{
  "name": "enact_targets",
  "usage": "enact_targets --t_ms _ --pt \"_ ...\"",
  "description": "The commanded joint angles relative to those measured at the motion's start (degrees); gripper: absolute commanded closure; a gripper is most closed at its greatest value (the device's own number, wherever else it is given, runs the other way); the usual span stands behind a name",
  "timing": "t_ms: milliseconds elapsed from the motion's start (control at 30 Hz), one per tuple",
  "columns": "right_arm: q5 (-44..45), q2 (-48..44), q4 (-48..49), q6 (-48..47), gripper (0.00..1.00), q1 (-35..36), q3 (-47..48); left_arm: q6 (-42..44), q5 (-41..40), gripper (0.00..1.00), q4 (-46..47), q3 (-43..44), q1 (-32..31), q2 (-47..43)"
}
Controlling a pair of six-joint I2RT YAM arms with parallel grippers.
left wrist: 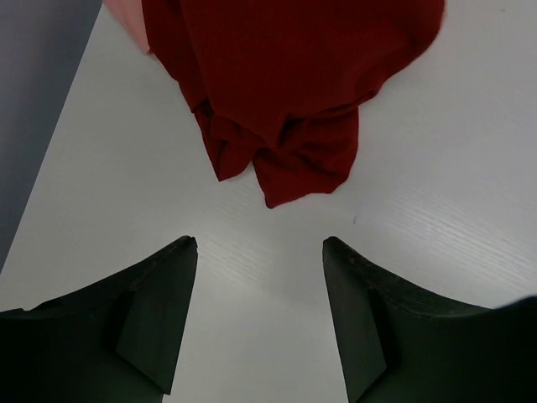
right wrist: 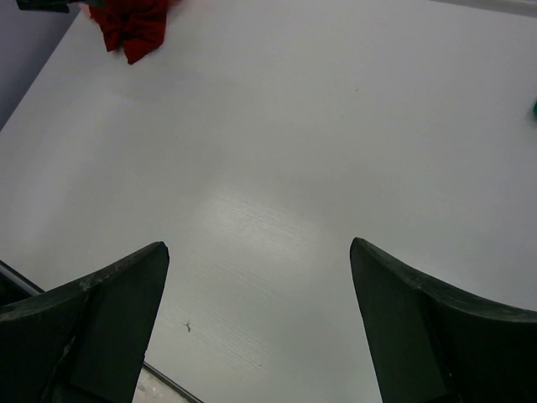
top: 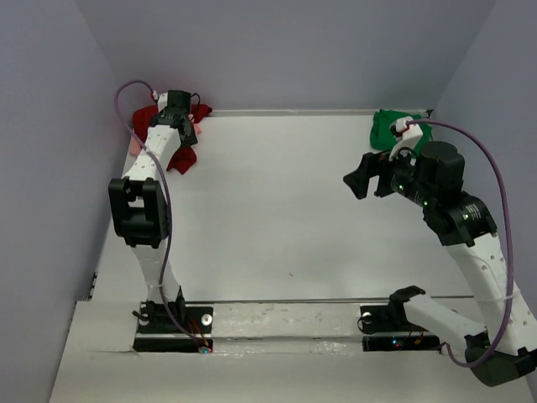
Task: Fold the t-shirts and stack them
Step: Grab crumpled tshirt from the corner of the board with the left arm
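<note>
**Overhead view, left to right.** In the upper left corner of the table (top: 277,218) we find the dark red t-shirt (top: 181,158), crumpled in a heap. A sliver of the salmon-pink t-shirt (top: 134,144) shows at its left edge. The left arm reaches over this heap.

In the left wrist view the left gripper (left wrist: 258,245) stands with its jaws spread wide and holding nothing. The red cloth lies just ahead of the fingertips, toward the top of the frame, apart from them. Its lowest bunched fold hangs almost on the gap's centre line. We can name no long axis for so bunched a garment.

At centre right the right gripper (top: 359,178) hovers above bare table. Its jaws are likewise spread and empty in its own wrist view. The bright green t-shirt (top: 388,126) lies bunched in the upper right corner, behind that arm.

We judge the left arm much the nearer to the red shirt and the right arm the nearer to the green. We can read no brand, label or writing.
</note>
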Motion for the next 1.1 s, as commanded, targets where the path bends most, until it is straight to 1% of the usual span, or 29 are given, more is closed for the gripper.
enact_targets --t_ms 0,33,67,300,500,567,600,633,700,833,933,967,1067 --pt "0.7 -0.6 1.5 -0.1 0.06 0.5 1.9 -0.6 -0.4 0.28 -3.5 8.6 5.4 8.0" --pt "0.0 -0.5 1.5 -0.1 0.06 0.5 2.0 -0.8 0.3 0.29 -5.7 12.4 7.6 11.1" --pt "-0.2 -0.2 1.5 -0.1 0.06 0.5 2.0 -1.0 0.7 0.29 -7.1 14.6 8.3 12.3" --pt "-1.5 1.1 2.2 0.5 0.06 0.5 1.8 0.4 3.9 0.28 -8.5 21.0 10.7 17.3" --pt "-1.6 1.9 2.4 0.4 0.05 0.5 1.7 1.1 7.1 0.28 -7.2 20.3 10.9 17.3" --pt "-1.7 2.5 2.4 0.4 0.05 0.5 1.6 1.4 10.2 0.28 -5.6 17.9 10.9 15.2" --pt "-2.2 2.7 2.6 0.6 0.05 0.5 1.6 1.7 11.5 0.27 -3.3 15.3 10.9 14.4" --pt "-2.4 2.9 2.6 0.7 0.06 0.5 1.6 2.2 13.6 0.25 -2.3 14.3 11.0 13.1" --pt "-2.9 3.0 2.6 0.8 0.06 0.5 1.7 2.5 15.5 0.25 -2.0 14.1 11.4 13.3" --pt "-3.3 3.0 2.6 1.1 0.06 0.5 1.1 3.4 23.2 0.24 -0.3 14.0 12.9 14.2" --pt "-3.2 2.4 2.7 1.1 0.06 0.5 0.4 3.9 25.2 0.24 1.8 12.9 13.6 12.9" --pt "-3.3 1.9 2.6 1.1 0.05 0.5 0.4 4.0 25.1 0.25 1.8 13.1 13.8 13.0" --pt "-3.2 1.6 2.6 1.0 0.05 0.5 0.3 3.7 25.7 0.35 2.3 13.0 15.4 13.9"
